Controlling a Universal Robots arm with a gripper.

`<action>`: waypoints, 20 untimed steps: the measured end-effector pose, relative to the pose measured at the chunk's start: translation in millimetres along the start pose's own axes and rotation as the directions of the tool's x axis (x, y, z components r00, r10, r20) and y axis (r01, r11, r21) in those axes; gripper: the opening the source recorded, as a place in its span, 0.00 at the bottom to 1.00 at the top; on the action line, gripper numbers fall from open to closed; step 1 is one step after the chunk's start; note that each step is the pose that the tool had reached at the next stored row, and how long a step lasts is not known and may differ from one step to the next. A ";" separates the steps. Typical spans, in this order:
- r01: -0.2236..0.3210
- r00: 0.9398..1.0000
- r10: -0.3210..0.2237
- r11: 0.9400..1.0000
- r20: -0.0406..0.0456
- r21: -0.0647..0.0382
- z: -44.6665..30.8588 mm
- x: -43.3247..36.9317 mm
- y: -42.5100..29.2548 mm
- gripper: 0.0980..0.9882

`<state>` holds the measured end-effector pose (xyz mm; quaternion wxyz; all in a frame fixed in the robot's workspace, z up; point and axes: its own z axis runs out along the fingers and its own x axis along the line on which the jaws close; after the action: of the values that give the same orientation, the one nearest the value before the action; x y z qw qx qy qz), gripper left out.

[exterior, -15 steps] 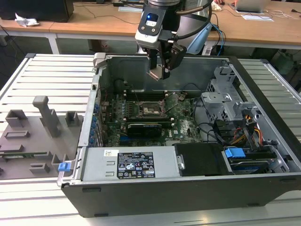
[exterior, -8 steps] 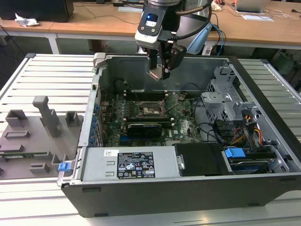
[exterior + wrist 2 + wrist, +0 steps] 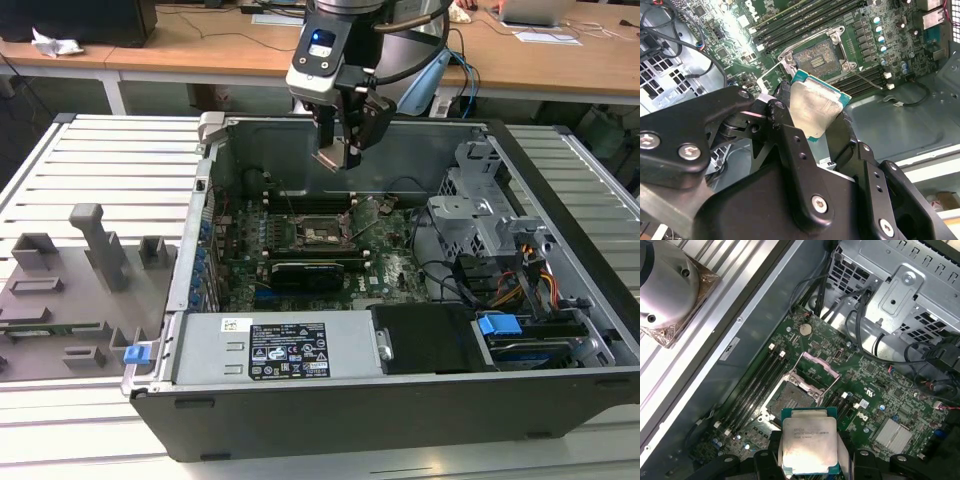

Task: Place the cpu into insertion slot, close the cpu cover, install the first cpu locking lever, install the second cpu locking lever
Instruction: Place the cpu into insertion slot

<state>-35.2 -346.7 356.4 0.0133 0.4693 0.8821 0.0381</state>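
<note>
Wooden desks run behind a slatted metal table, and on it stands an open computer case with its green motherboard bared. In the exterior view I hang inside the case, my gripper above the board, near the back wall.

My fingers are clamped on the cpu. They press on two opposite edges of the cpu, which sits between them near their tips. In both wrist views its silver-grey metal face is bare between the fingers, and its green rim juts past them on the free sides. In the second wrist view the chip looks tilted against the board below.

The cpu is up in the air, apart from the insertion slot. The slot lies just beyond the chip's free edge in both wrist views, its dark contact field uncovered inside the silvery rim. The cpu cover stands swung up at one side of the slot, off it. Long black memory slots run beside the slot.
</note>
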 end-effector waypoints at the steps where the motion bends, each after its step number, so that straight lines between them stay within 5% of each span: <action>1: -0.001 1.000 0.001 1.000 0.000 0.000 0.1 0.0 0.0 0.48; 20: -0.035 0.999 0.035 0.999 0.003 0.000 4.0 0.1 -0.5 0.48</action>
<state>-35.3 -346.7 352.4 0.0140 0.4847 0.8738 0.0379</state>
